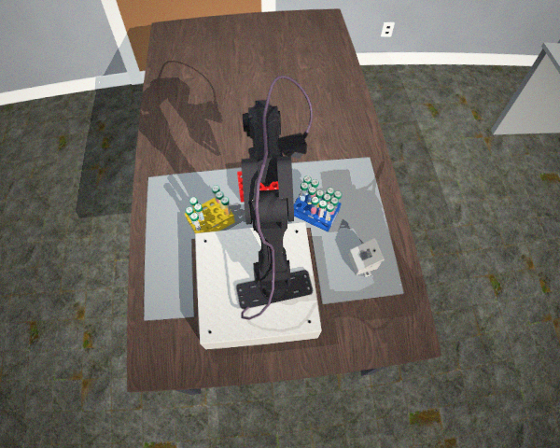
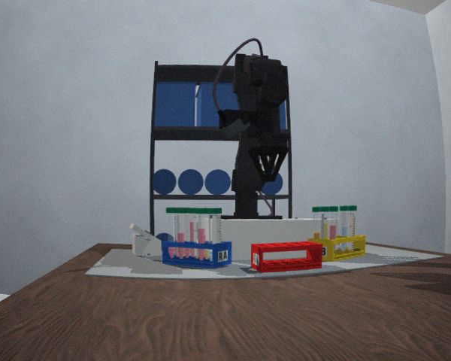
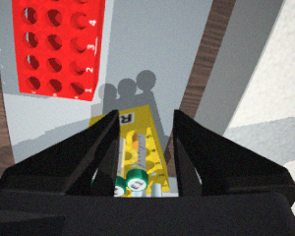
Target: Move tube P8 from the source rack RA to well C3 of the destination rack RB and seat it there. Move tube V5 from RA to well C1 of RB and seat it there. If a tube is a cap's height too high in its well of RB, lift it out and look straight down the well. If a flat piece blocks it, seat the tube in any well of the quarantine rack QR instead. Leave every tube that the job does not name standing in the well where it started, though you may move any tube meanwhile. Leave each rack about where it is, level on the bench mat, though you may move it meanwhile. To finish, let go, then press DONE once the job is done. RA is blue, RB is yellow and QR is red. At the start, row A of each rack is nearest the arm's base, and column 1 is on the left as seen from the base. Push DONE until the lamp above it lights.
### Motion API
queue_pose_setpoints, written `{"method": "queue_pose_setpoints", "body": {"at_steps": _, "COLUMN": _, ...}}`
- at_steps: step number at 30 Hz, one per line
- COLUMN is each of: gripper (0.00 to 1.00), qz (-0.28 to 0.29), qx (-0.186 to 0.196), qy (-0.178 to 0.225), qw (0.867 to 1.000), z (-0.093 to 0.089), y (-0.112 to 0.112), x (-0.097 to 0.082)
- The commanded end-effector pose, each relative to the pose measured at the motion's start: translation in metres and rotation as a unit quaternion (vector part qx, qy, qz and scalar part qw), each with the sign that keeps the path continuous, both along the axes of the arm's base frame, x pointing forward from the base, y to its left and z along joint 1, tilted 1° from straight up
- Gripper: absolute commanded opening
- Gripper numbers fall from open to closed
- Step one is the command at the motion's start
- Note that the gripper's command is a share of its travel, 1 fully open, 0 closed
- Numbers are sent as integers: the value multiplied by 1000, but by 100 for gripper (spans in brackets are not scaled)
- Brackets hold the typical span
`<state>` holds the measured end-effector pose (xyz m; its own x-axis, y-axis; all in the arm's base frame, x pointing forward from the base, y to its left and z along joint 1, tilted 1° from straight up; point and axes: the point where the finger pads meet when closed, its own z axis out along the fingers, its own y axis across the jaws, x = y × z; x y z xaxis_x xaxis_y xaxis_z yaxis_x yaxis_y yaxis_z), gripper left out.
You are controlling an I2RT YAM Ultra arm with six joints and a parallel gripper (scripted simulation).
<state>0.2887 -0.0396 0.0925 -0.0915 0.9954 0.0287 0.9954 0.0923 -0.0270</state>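
Note:
My gripper (image 2: 270, 179) (image 3: 146, 119) is open and empty, high above the racks; the arm hides it in the top view. The yellow rack RB (image 1: 217, 225) (image 2: 349, 256) (image 3: 147, 115) is below the fingers in the wrist view, with a green-capped tube (image 3: 136, 183) between their outlines but far below. RB holds several tubes, in a left group and a right group of three in the top view. The blue rack RA (image 1: 310, 217) (image 2: 186, 263) holds many green-capped tubes. The red rack QR (image 1: 242, 193) (image 2: 317, 254) (image 3: 41, 53) shows no tubes. Labels P8 and V5 are not readable.
The white button box (image 1: 368, 259) (image 2: 146, 247) stands right of the arm base in the top view; no lit lamp is discernible. The white base block (image 1: 222, 308) borders the grey bench mat (image 1: 164, 260). QR stands between RA and RB, partly under the arm in the top view.

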Motion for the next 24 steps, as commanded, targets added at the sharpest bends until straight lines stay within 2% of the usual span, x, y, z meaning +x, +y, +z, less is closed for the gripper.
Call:
{"method": "queue_pose_setpoints", "body": {"at_steps": 1, "gripper": 30, "qz": -8, "qx": -7, "qy": -4, "qw": 1000, "z": 9, "y": -16, "x": -13}}
{"method": "queue_pose_setpoints", "body": {"at_steps": 2, "gripper": 30, "qz": -8, "qx": -7, "qy": -4, "qw": 1000, "z": 9, "y": -16, "x": -13}}
{"method": "queue_pose_setpoints", "body": {"at_steps": 3, "gripper": 30, "qz": -8, "qx": -9, "qy": -25, "qw": 1000, "z": 20, "y": -22, "x": -3}}
{"method": "queue_pose_setpoints", "body": {"at_steps": 5, "gripper": 30, "qz": -8, "qx": -5, "qy": -4, "qw": 1000, "z": 10, "y": -29, "x": -19}}
{"method": "queue_pose_setpoints", "body": {"at_steps": 10, "gripper": 30, "qz": -8, "qx": -9, "qy": -11, "qw": 1000, "z": 14, "y": -56, "x": -28}}
{"method": "queue_pose_setpoints", "body": {"at_steps": 14, "gripper": 30, "qz": -8, "qx": -5, "qy": -3, "qw": 1000, "z": 10, "y": -74, "x": -41}}
{"method": "queue_pose_setpoints", "body": {"at_steps": 17, "gripper": 30, "qz": -8, "qx": -12, "qy": -17, "qw": 1000, "z": 17, "y": -92, "x": -41}}
{"method": "queue_pose_setpoints", "body": {"at_steps": 21, "gripper": 30, "qz": -8, "qx": -11, "qy": -25, "qw": 1000, "z": 20, "y": -100, "x": -41}}
{"method": "queue_pose_setpoints", "body": {"at_steps": 24, "gripper": 30, "qz": -8, "qx": -15, "qy": -25, "qw": 1000, "z": 20, "y": -116, "x": -47}}
